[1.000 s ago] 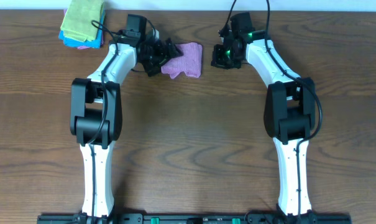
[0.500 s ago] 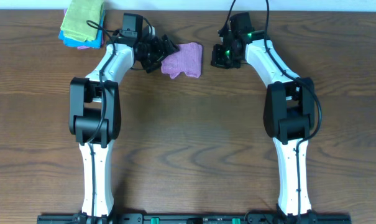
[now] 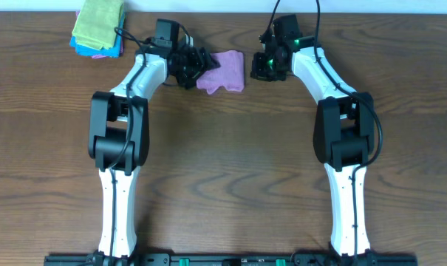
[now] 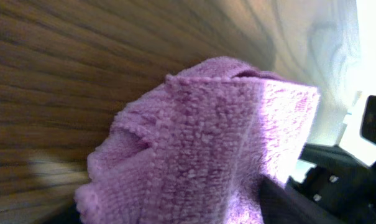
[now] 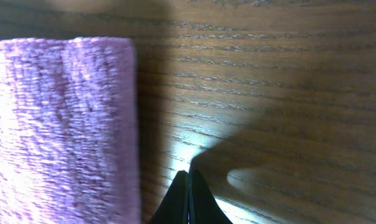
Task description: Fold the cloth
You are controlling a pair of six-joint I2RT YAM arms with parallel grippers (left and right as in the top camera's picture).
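The purple cloth [image 3: 224, 71] lies folded in a small bundle at the far middle of the wooden table. My left gripper [image 3: 196, 65] is at the cloth's left edge and closing on it. In the left wrist view the cloth [image 4: 219, 143] fills about a third of the frame and hides the fingertips. My right gripper [image 3: 261, 68] is shut and empty, a little to the right of the cloth. In the right wrist view its closed tips [image 5: 188, 174] rest just above the bare wood, with the cloth's straight edge [image 5: 63, 124] to the left.
A stack of folded cloths [image 3: 97, 28], green on top with blue and pink below, sits at the far left corner. The table's far edge runs just behind both grippers.
My left gripper has shifted to the right and the purple cloth has moved a little right with it. The right arm has not moved.
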